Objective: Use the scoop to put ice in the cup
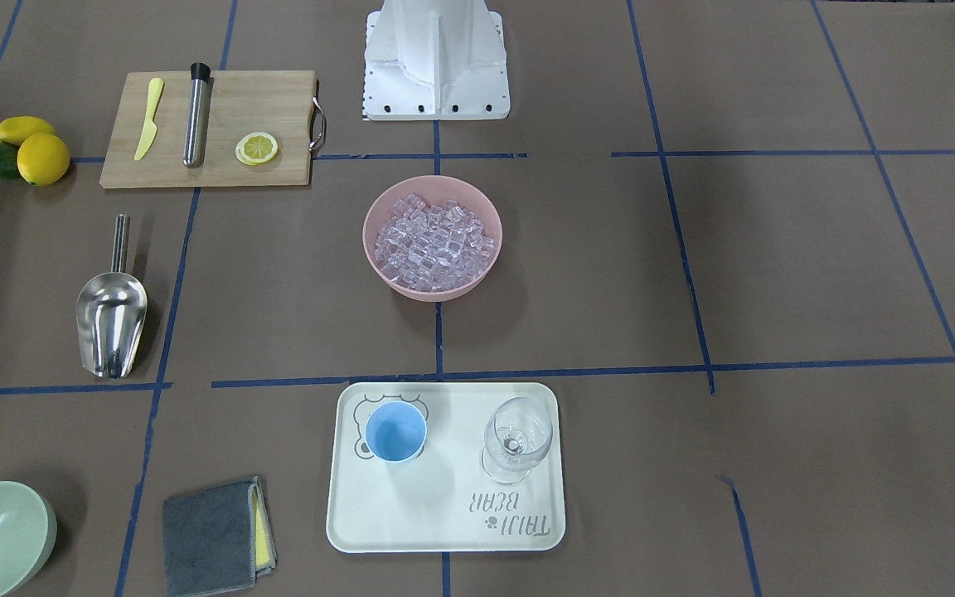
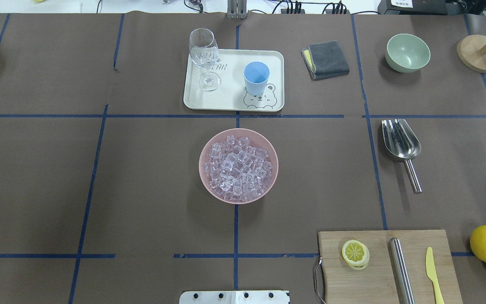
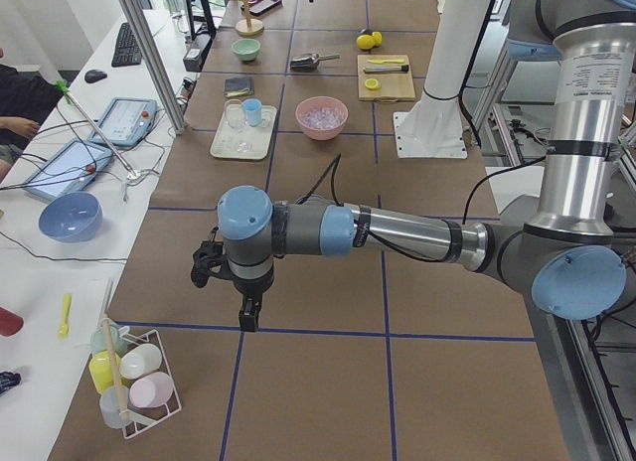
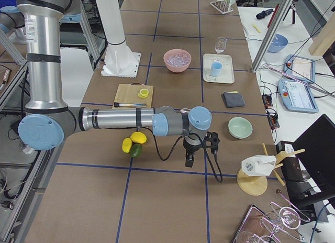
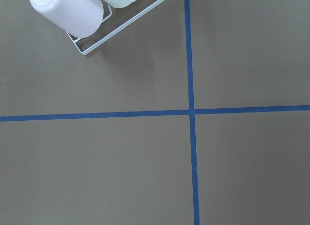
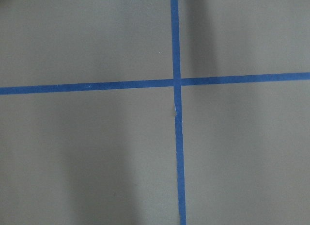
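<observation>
Brown paper tabletop [image 1: 776,265], blue tape grid [image 1: 577,371]. Front view: tray [image 1: 444,497] printed "TAIJI BEAR", carrying cup [image 1: 395,431]; ice [image 1: 433,243] heaped in pink bowl [image 1: 432,292]; scoop [image 1: 111,319] lying well apart, on my right side. Overhead: tray lettering partly hidden behind wine glass [image 2: 203,55]. Side views: my left gripper [image 3: 248,317] and right gripper [image 4: 189,160] hang above paper, jaws too small to judge; cannot tell. Wrist views: tape crossings; wire rack [image 5: 127,24] corner, cut off.

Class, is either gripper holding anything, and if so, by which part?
Nothing is held. The scoop lies alone on the table, handle free; the left gripper and the right gripper hang above the table's ends, far from it.
</observation>
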Tool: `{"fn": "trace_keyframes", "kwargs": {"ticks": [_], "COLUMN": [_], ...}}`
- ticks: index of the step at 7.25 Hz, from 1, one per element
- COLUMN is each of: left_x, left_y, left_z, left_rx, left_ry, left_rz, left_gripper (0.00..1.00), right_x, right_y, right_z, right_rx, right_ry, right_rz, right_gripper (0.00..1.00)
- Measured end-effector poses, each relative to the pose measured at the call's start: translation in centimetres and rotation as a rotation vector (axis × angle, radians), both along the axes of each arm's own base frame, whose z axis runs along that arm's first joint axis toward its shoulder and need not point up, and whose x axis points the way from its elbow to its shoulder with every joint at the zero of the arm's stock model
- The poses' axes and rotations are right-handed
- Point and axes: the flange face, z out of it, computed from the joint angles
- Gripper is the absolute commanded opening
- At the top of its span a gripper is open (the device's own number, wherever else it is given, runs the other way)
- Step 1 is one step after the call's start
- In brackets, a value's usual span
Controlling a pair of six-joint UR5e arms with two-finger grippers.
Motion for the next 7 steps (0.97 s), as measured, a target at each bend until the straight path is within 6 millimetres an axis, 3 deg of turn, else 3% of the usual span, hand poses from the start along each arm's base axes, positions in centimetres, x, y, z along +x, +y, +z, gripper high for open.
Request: {"fn": "trace_keyframes", "kwargs": {"ticks": [4, 6, 7], "left_x": [1.5, 2.9, 4.7], "left_y": [-0.1, -0.4, -0.7], "left_z": [-0.2, -0.6, -1.3], "left_rx": [0.037, 0.057, 0.083], "left_ry": [0.005, 0.008, 0.009], "left_rz": [0.052, 0.08, 0.117], "left_gripper": [1.0, 1.0, 1.0], "right_x": [-0.2, -1.8, -3.3], "right_y": [-0.2, -0.3, -0.4], "right_z": [-0.2, -0.1, -0.4], "right_rx": [0.03, 0.053, 0.064], "right_ry": [0.01, 0.003, -0.002], "right_rz": [-0.001, -0.032, -0.061], "right_gripper": [1.0, 1.0, 1.0]}}
